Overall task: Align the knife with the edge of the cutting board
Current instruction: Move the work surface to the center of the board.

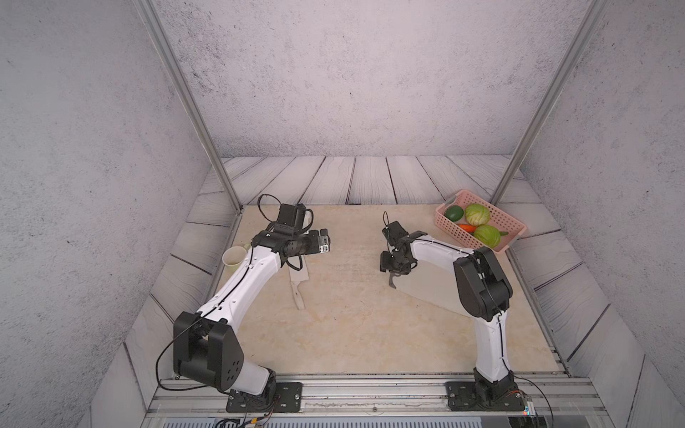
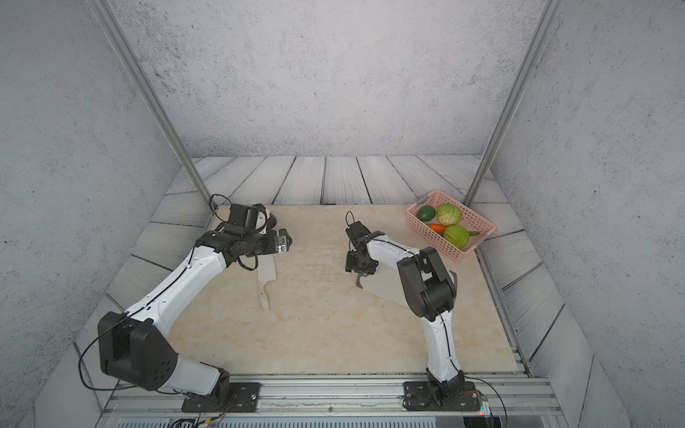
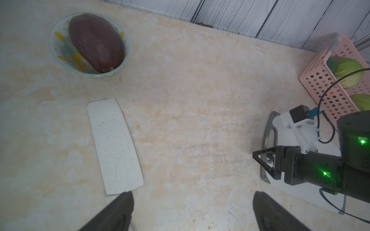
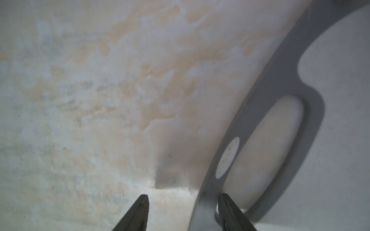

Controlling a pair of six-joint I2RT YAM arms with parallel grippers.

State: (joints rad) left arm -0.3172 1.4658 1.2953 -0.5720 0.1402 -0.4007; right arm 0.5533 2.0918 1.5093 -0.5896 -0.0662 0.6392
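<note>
While the left end effector (image 3: 193, 194) hangs over the near part of the knife (image 1: 298, 285) with its jaws spread as wide as they go, it's got nothing in them. The knife lies flat on the worktop (image 1: 352, 333), left of centre, with the speckled blade pointing far and the handle pointing near.

The cutting board (image 1: 422, 292) is over on the right, sitting at an angle and mostly hidden under the right arm in both top views. Knife and board are well apart, so nothing's lined up yet.

The right end effector (image 4: 183, 197) is down at the board's left end, the one with the dark grey trim and slot hole. Its fingers straddle the trim: one is at the slot side, and the other is out over bare worktop with a clear gap to the board's edge. So it's parted, not clamped on anything.

Other stuff: a pink basket (image 1: 478, 237) of veggies sits far right, a patterned bowl (image 3: 52, 46) with an eggplant (image 3: 96, 42) sits far left, and a pale cup (image 1: 234, 256) stands at the left edge.
</note>
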